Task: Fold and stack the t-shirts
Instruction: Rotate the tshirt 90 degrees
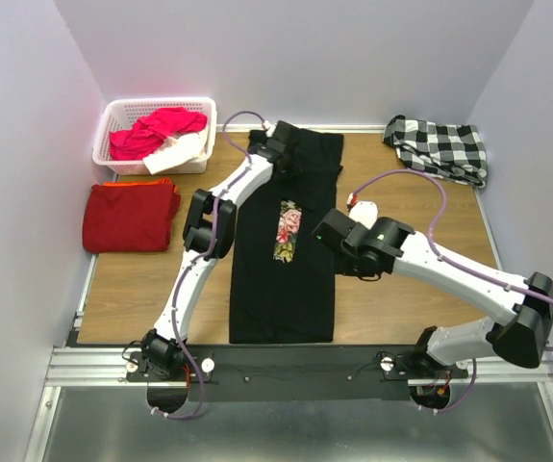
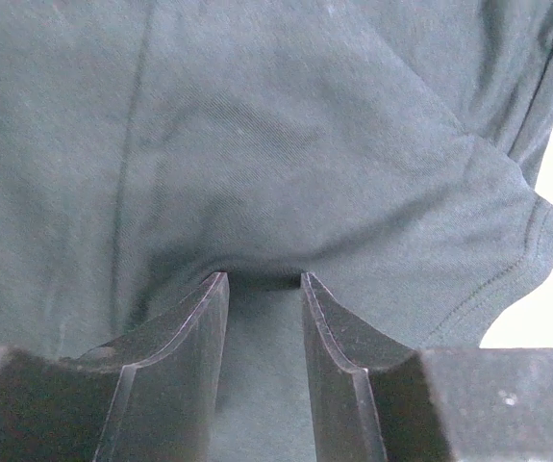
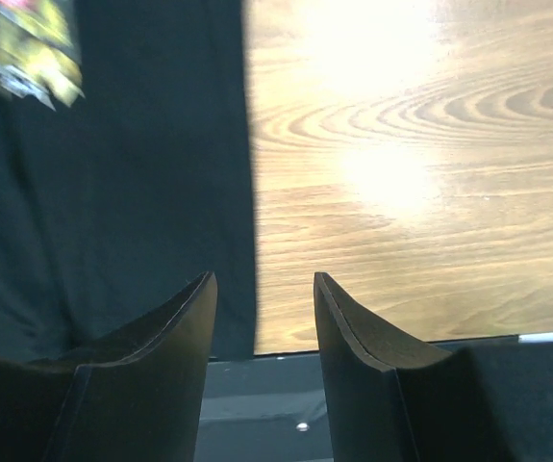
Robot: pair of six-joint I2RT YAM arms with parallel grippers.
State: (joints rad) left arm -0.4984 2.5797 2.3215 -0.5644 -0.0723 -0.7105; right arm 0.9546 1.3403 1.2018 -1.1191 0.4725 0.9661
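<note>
**Step in hand (judged): cross-fold of the black t-shirt.**

The black t-shirt (image 1: 286,289) lies on the desk (image 1: 401,183) as a long strip folded lengthwise. It runs from the far edge to the near edge, with the floral print facing up at mid-length.

- **Left gripper (image 1: 274,146):** positioned at the far end of the strip. In the left wrist view its jaws stand a little apart, with the tips pressed into puckered black cloth. Whether a fold is caught between them cannot be told.
- **Right gripper (image 1: 332,229):** positioned at the strip's right edge, near mid-length. Its jaws are moderately spread and hold nothing. In the right wrist view the cloth edge runs between them.

**Procedure**

1. Confirm that the left gripper pinches all layers, not just the top ply.
2. Take the right edge at the same depth, so that both grips lift evenly.
3. Carry the far end low and straight toward the near hem, keeping the side edges aligned.
4. Release only once the cloth lies flat.

**Stacking target:** the dark-red t-shirt (image 1: 130,217) lies folded to the left, well apart from the strip.
</note>
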